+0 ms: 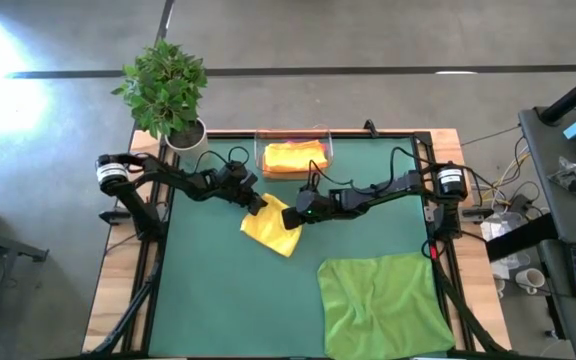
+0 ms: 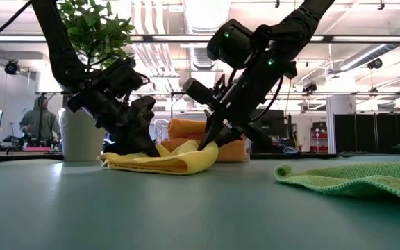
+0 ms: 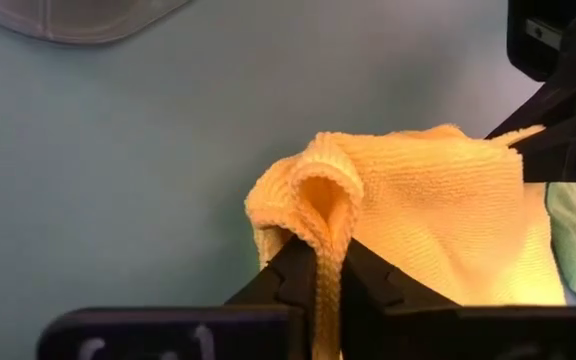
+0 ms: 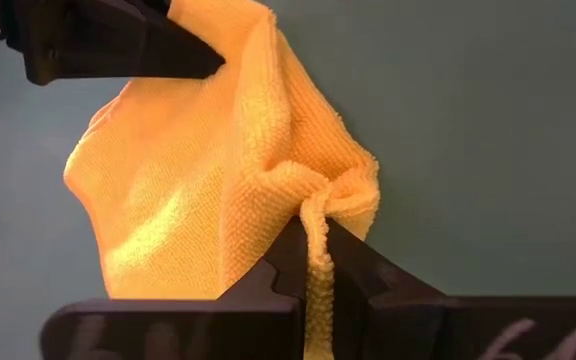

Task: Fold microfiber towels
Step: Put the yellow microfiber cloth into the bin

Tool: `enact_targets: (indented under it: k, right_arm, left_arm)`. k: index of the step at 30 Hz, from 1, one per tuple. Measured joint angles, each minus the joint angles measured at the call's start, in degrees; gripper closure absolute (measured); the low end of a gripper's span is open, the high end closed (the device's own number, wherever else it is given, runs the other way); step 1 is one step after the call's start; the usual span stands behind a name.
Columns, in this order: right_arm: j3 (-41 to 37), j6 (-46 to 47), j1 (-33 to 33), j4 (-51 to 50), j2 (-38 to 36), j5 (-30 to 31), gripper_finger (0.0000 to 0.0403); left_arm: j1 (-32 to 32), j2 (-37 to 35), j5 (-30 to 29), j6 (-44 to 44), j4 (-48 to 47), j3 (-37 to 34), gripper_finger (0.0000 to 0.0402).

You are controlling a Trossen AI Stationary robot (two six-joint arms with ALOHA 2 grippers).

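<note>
1. Yellow towel [image 1: 273, 229]: lies partly folded on the dark green mat [image 1: 208, 290] near the middle of the worktop, just in front of the clear tray [image 1: 325, 152].
2. Left claw [image 3: 326, 262]: closed on a bunched edge of the yellow towel, the cloth pinched between its fingers in the left wrist view.
3. Right claw [image 4: 311, 247]: likewise closed on a gathered corner of the same towel, close beside the left claw.
4. Handling (judgement): the cloth looks light, soft and limp; it sags and puckers wherever pinched, so corners or edge hems seem the best holds, with both corners kept taut to make a clean crease. The pile appears grippy rather than slippery.
5. Count: one yellow towel in hand; one green towel [image 1: 383, 300] spread flat at the worktop's near right, well apart; folded orange cloth [image 1: 295, 157] in the tray, number there unclear.
6. One potted plant [image 1: 167, 88] stands at the far left corner.
</note>
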Motion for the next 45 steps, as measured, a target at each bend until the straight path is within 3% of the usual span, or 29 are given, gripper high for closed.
enact_targets:
  k: [8,26,35,45]
  right_arm:
    - [0.0,-1.5,0.0,-0.1,-1.1,-0.5,0.0394]
    - [0.1,-6.6,-0.4,-3.0,-14.7,2.0,0.0394]
    - [0.2,-12.6,-6.0,-3.9,-23.5,3.0,0.0394]
    - [6.5,-19.3,-10.3,-9.1,-23.8,-1.1,0.0394]
  left_arm:
    - [-0.7,-1.0,0.4,-2.2,0.4,0.0,0.0399]
    - [-1.3,-16.8,-2.0,-5.5,0.6,1.1,0.0400]
    - [-1.3,-19.7,-7.3,-4.7,0.6,6.6,0.0400]
    - [-1.2,-19.5,-11.9,-4.5,-1.1,13.4,0.0400]
